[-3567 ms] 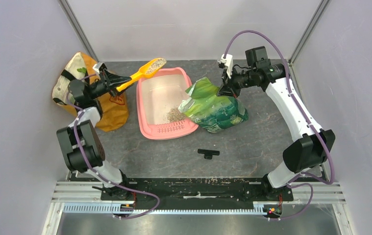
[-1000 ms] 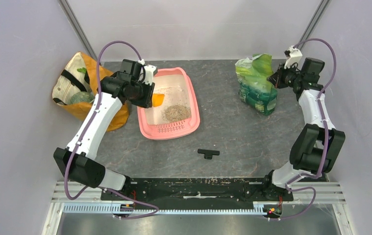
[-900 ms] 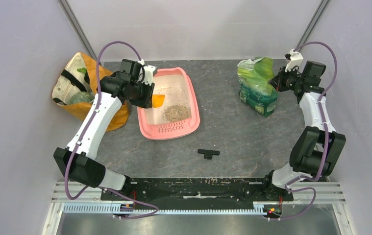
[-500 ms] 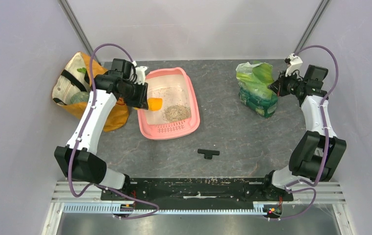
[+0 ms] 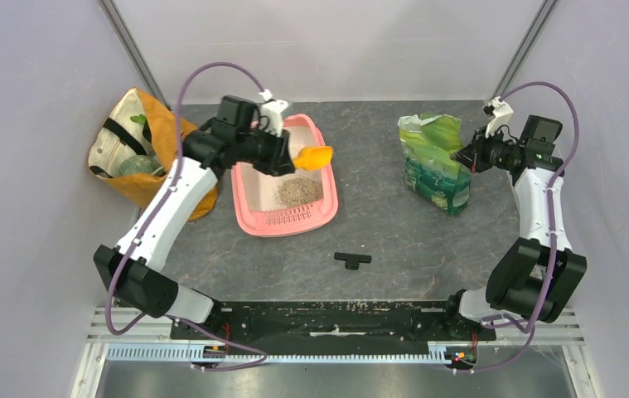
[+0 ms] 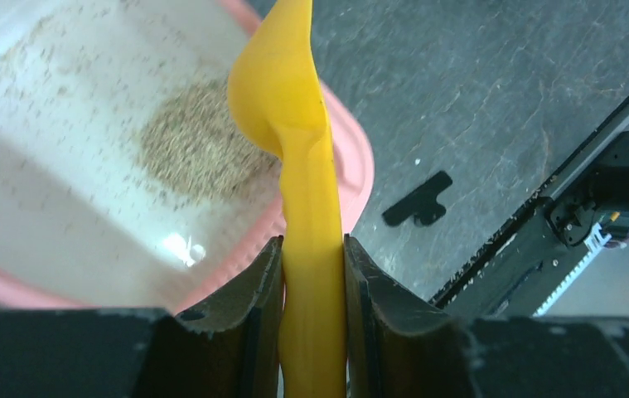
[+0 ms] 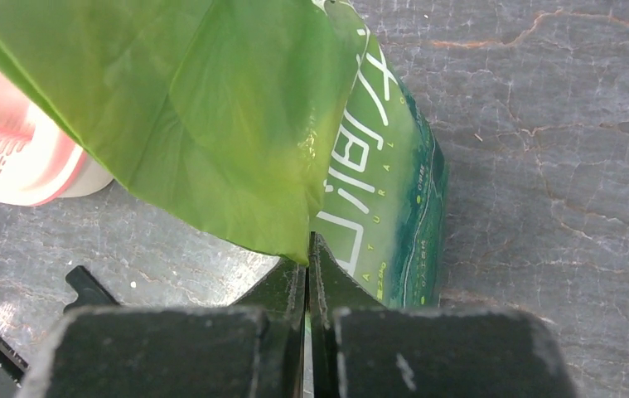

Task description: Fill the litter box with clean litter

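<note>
The pink litter box lies left of centre, with a small pile of grey-beige litter near its slotted end. My left gripper is shut on the handle of an orange scoop, whose bowl hangs over the box's right rim. In the left wrist view the scoop points past the litter and the rim. No granules show in it. My right gripper is shut on the top flap of the upright green bag, and the flap fills the right wrist view above the gripper.
An orange-tan fabric bag leans in the back-left corner beside the left arm. A small black T-shaped piece lies on the grey tabletop in front of the box. Enclosure walls stand close on both sides and behind.
My left gripper has carried the scoop from the box's left side across to its right rim and lowered it. The right arm and the green bag have moved to the right.
</note>
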You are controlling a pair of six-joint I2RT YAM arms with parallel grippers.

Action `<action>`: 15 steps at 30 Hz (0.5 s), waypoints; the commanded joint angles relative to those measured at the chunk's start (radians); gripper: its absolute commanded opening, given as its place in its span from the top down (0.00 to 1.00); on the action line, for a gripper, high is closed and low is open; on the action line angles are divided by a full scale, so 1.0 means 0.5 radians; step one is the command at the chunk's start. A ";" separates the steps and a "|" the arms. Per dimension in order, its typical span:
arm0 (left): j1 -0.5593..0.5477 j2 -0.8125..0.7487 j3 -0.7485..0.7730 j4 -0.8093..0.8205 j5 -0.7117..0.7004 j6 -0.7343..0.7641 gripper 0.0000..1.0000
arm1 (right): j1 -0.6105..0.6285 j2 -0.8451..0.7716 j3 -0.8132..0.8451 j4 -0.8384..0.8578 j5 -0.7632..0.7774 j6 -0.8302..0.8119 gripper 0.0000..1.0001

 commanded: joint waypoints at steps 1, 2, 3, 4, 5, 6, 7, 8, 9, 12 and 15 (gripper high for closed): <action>-0.335 0.201 0.077 0.490 -0.423 -0.244 0.98 | -0.021 -0.055 0.021 -0.075 -0.104 -0.001 1.00; -0.393 0.268 0.091 0.536 -0.449 -0.262 0.98 | -0.023 -0.056 0.031 -0.093 -0.113 -0.006 1.00; -0.441 0.354 0.126 0.554 -0.494 -0.294 0.98 | -0.025 -0.053 0.043 -0.126 -0.117 -0.022 1.00; -0.493 0.444 0.160 0.566 -0.521 -0.315 0.98 | -0.027 -0.049 0.060 -0.155 -0.123 -0.036 1.00; -0.531 0.517 0.212 0.571 -0.530 -0.317 0.98 | -0.033 -0.048 0.076 -0.193 -0.133 -0.062 1.00; -0.580 0.598 0.263 0.575 -0.595 -0.316 0.98 | -0.038 -0.045 0.091 -0.230 -0.146 -0.089 1.00; -0.621 0.678 0.296 0.590 -0.658 -0.318 0.98 | -0.043 -0.043 0.105 -0.258 -0.155 -0.112 1.00; -0.657 0.734 0.332 0.620 -0.701 -0.305 0.98 | -0.043 -0.037 0.116 -0.293 -0.169 -0.137 1.00; -0.686 0.791 0.350 0.659 -0.758 -0.295 0.98 | -0.043 -0.034 0.126 -0.326 -0.185 -0.162 1.00; -0.743 0.926 0.388 0.788 -0.900 -0.288 0.98 | -0.046 -0.022 0.164 -0.434 -0.246 -0.226 1.00; -0.754 1.086 0.452 0.822 -0.946 -0.337 0.95 | -0.046 -0.020 0.198 -0.529 -0.308 -0.294 1.00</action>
